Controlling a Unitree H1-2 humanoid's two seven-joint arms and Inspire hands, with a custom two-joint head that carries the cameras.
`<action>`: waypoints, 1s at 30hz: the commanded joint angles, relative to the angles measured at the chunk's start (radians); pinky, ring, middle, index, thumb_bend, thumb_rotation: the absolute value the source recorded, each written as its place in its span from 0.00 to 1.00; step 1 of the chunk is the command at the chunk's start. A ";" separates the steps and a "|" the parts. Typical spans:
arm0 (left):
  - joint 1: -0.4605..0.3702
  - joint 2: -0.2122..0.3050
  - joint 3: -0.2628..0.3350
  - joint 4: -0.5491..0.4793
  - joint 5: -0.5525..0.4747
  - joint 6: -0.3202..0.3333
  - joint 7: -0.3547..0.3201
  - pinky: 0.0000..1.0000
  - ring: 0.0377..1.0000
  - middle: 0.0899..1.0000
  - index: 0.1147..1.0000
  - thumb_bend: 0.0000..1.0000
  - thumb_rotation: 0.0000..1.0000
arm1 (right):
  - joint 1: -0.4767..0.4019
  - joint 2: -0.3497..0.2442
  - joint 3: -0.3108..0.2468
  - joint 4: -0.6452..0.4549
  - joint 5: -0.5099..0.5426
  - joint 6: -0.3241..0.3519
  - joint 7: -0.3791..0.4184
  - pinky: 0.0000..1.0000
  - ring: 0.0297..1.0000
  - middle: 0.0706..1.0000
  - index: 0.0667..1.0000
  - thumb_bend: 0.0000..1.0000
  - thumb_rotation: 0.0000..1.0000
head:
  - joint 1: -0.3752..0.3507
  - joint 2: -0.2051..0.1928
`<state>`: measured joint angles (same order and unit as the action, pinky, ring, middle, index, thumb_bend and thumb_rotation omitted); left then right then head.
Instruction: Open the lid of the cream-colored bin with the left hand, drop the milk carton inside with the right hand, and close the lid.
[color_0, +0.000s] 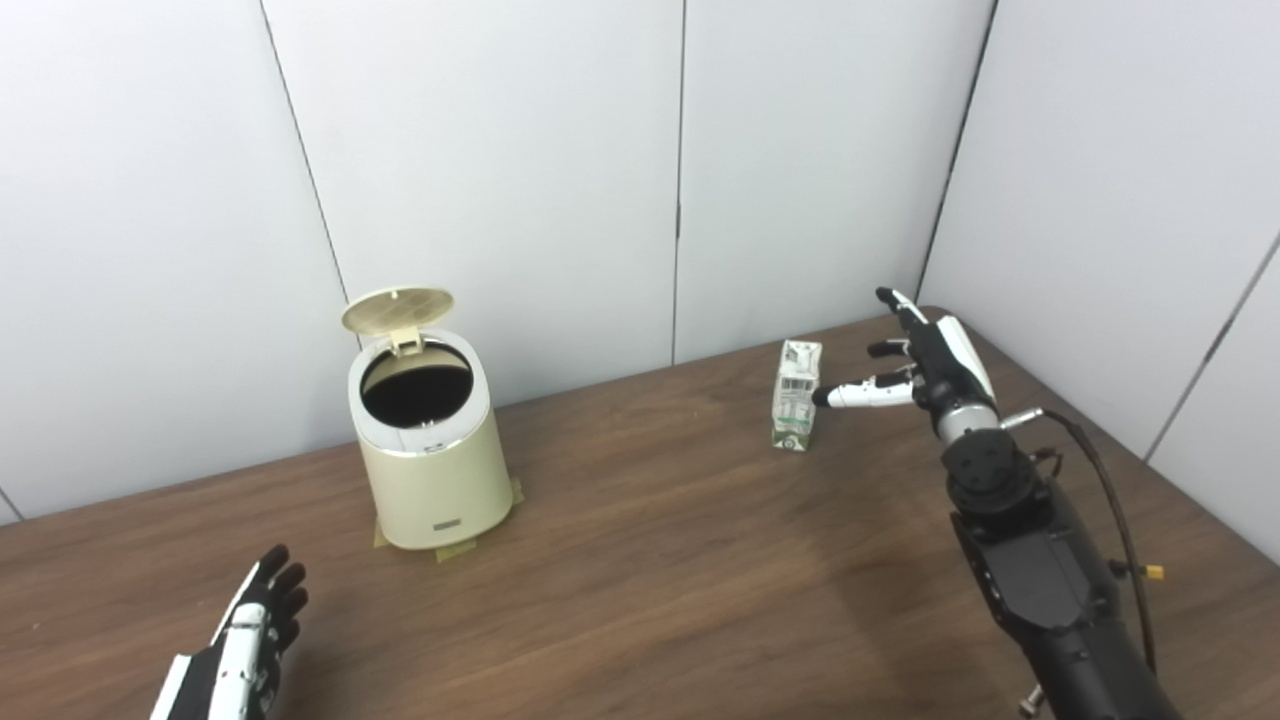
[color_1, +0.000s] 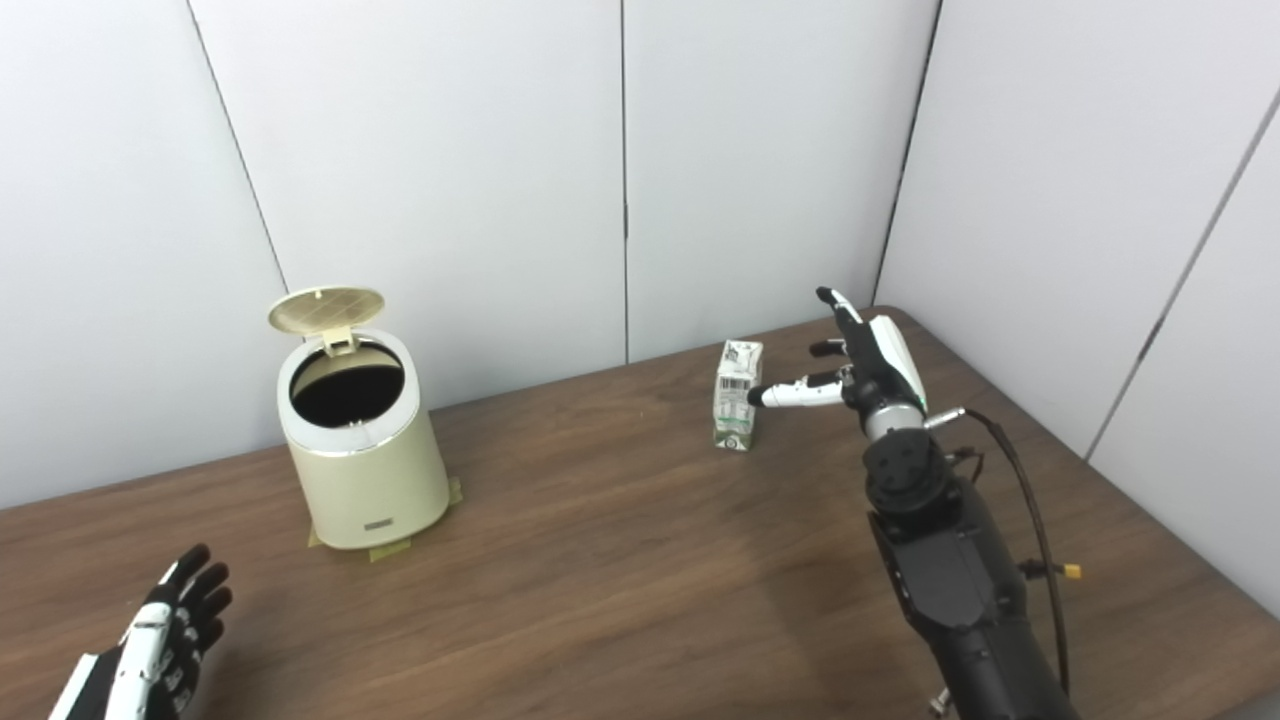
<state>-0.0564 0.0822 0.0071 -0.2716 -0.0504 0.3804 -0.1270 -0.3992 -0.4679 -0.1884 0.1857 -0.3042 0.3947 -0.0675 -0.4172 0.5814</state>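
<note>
The cream-colored bin (color_0: 435, 470) stands on the left part of the wooden table (color_0: 660, 560), its round lid (color_0: 397, 309) tipped up at the back and the dark inside showing. A small white and green milk carton (color_0: 796, 395) stands upright toward the back right. My right hand (color_0: 925, 360) is open just right of the carton, its thumb tip reaching to the carton's side; contact is unclear. My left hand (color_0: 250, 640) hovers open above the table at the front left, well short of the bin, holding nothing.
White wall panels (color_0: 500, 150) close off the back and the right side of the table. Yellow tape pieces (color_0: 455, 550) stick out under the bin's base. A cable (color_0: 1110, 500) loops along my right forearm.
</note>
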 joint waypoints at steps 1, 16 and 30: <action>-0.026 0.007 0.003 -0.020 -0.008 -0.018 0.002 1.00 0.97 0.95 0.97 0.26 1.00 | -0.064 -0.034 0.014 -0.007 -0.025 0.007 -0.010 0.52 0.82 0.93 0.92 0.94 0.15 | 0.000 0.000; -0.021 -0.014 0.016 -0.040 -0.035 -0.003 0.012 1.00 0.97 0.94 0.96 0.31 1.00 | -0.132 0.005 0.076 0.096 0.007 -0.031 -0.024 0.72 0.85 0.91 0.89 0.94 0.10 | 0.018 0.006; -0.026 -0.015 0.026 -0.046 -0.077 0.024 0.007 1.00 0.98 0.96 0.96 0.35 1.00 | -0.125 0.011 0.092 0.154 0.008 -0.114 -0.067 0.64 0.69 0.70 0.69 0.91 0.02 | 0.018 0.015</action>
<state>-0.0561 0.0673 0.0304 -0.2828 -0.1143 0.4147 -0.1226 -0.4727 -0.4357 -0.0858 0.3519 -0.2963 0.3389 -0.1098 -0.3988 0.5952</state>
